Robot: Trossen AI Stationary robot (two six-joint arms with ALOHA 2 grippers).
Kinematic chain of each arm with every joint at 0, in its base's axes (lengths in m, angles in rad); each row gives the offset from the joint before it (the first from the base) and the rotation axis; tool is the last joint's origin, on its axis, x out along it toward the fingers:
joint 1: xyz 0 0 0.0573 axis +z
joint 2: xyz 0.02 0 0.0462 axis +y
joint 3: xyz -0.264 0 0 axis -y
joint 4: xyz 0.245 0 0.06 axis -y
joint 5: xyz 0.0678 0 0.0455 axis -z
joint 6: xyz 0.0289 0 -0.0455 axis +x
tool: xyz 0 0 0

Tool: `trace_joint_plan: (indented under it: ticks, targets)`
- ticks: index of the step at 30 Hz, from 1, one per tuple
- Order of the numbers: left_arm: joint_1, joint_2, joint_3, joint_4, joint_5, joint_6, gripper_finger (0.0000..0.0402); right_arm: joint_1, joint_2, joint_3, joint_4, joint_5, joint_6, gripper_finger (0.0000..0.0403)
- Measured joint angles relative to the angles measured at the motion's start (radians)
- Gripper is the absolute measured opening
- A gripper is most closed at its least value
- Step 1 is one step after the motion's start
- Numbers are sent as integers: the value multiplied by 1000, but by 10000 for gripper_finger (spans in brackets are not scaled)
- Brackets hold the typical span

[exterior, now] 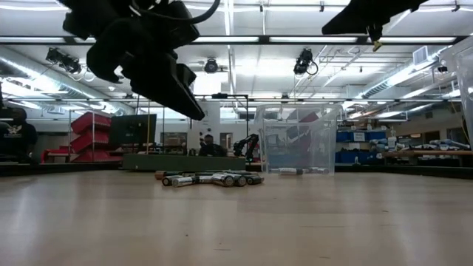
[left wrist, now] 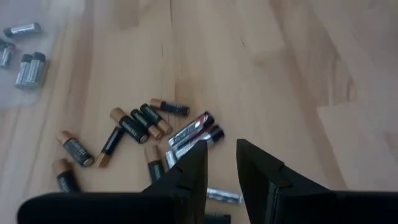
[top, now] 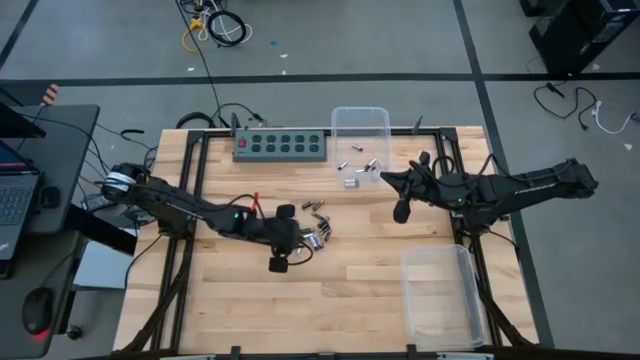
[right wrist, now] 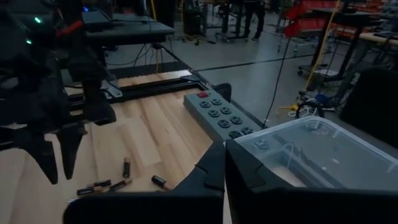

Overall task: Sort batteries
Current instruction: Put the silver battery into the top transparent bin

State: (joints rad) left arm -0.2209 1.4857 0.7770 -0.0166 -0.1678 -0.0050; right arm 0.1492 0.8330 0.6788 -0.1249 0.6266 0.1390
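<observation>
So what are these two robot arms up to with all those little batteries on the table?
They are sorting batteries. The left gripper hovers just above a loose cluster of batteries mid-table, fingers slightly apart and nothing visibly held. The right gripper is shut and empty, up beside the clear bin near the green power strip, where a few silvery batteries lie. A second clear bin sits nearer the front.

Batteries (top: 317, 228) mid-table, power strip (top: 281, 146) behind, bin (top: 360, 128) right of strip

My pale, smooth wooden table (top: 350, 300) carries glossy metal-cased black-and-copper cylindrical batteries (left wrist: 134, 127) and a clear glossy plastic bin (top: 440, 295).
</observation>
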Motion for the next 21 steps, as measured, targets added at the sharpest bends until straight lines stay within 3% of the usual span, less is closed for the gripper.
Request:
trace_joint_plan:
  ticks: [8,13,21]
  targets:
    - [-5,2,-84,99,-75,-79,85,15,0,0,0,0,6,0]
    - [-16,10,-121,145,-68,-111,85,15,3,0,-1,0,16,1]
    - [-41,11,-124,78,-10,-233,85,14,39,0,-2,0,26,0]
